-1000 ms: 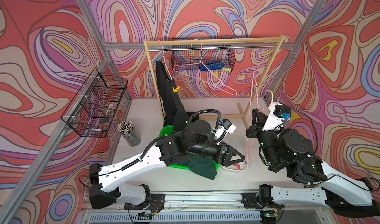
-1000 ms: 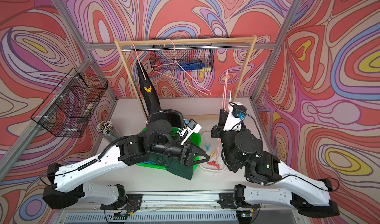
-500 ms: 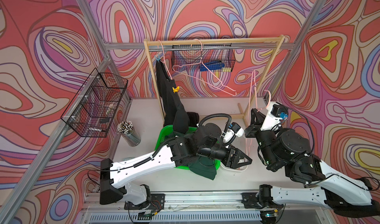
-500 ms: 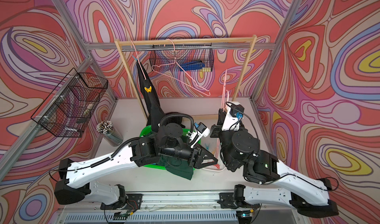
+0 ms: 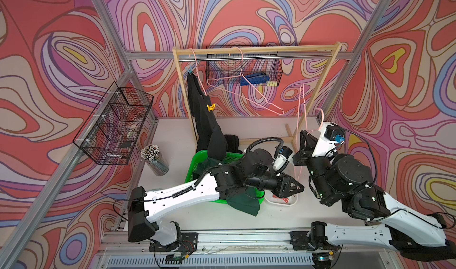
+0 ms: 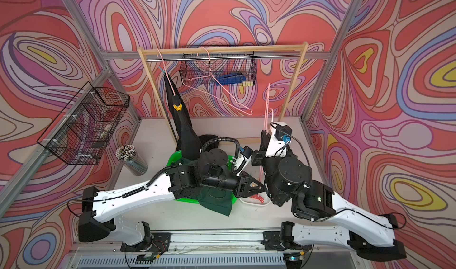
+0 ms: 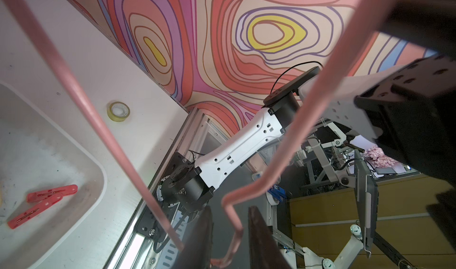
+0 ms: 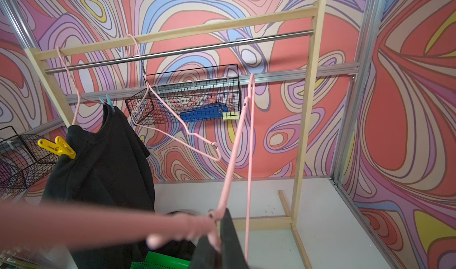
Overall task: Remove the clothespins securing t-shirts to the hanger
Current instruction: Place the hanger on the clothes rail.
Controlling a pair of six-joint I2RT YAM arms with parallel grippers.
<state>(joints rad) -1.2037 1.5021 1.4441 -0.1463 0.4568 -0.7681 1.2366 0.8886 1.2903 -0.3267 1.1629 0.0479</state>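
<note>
A black t-shirt hangs from a pink hanger on the wooden rack. A light blue clothespin and a yellow clothespin are clipped on it. A dark green t-shirt lies over the green basket. Two red clothespins lie in the white tray. My right gripper is shut on the neck of a bare pink hanger. My left gripper stands over the tray, its jaws apart on either side of that hanger's bent lower corner.
A second bare pink hanger hangs on the rack in front of a black wire basket. Another wire basket is on the left wall. A cup of pencils and a tape roll sit on the table.
My left arm has moved slightly right over the tray. Its jaws have narrowed around the hanger's lower corner. The right arm has barely moved and still holds the hanger.
</note>
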